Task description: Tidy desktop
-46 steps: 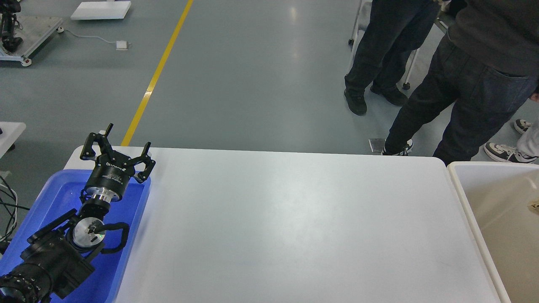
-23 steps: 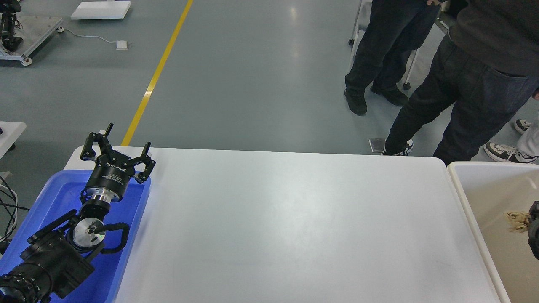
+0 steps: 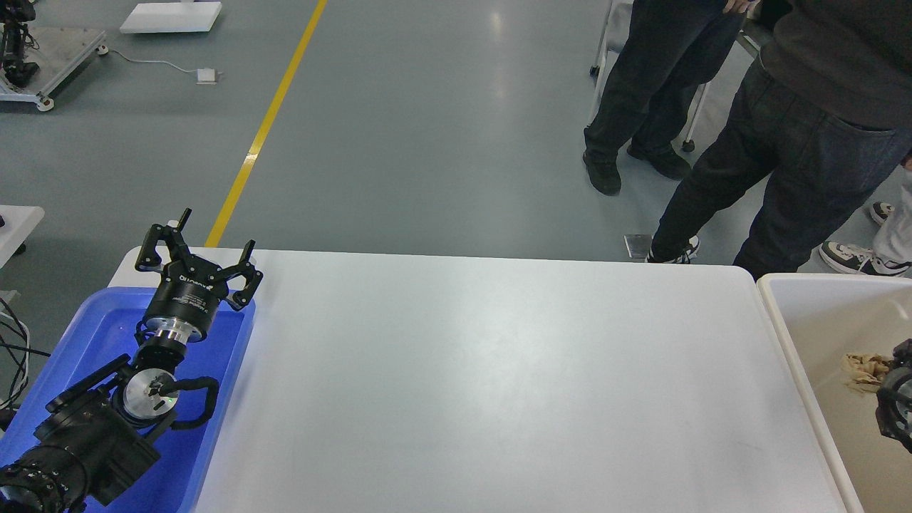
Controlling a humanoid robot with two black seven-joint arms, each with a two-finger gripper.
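Note:
The desktop (image 3: 484, 370) is a wide white tabletop with rounded corners, and nothing lies on it. My left gripper (image 3: 203, 246) is open and empty, held above the far right corner of the blue tray (image 3: 85, 335) at the table's left end. My right gripper (image 3: 896, 399) shows only as a dark part at the right edge, inside the beige bin (image 3: 776, 306). A crumpled tan scrap (image 3: 864, 370) sits right at its tip. I cannot tell whether the gripper holds the scrap or whether its fingers are open.
Two people in dark trousers (image 3: 748, 142) stand just beyond the table's far right corner. A yellow floor line (image 3: 263, 128) runs behind the table. Cables (image 3: 14, 349) hang at the left edge.
My right gripper has come into view at the right edge inside the bin, moving left with the tan scrap at its tip. My left arm has not moved.

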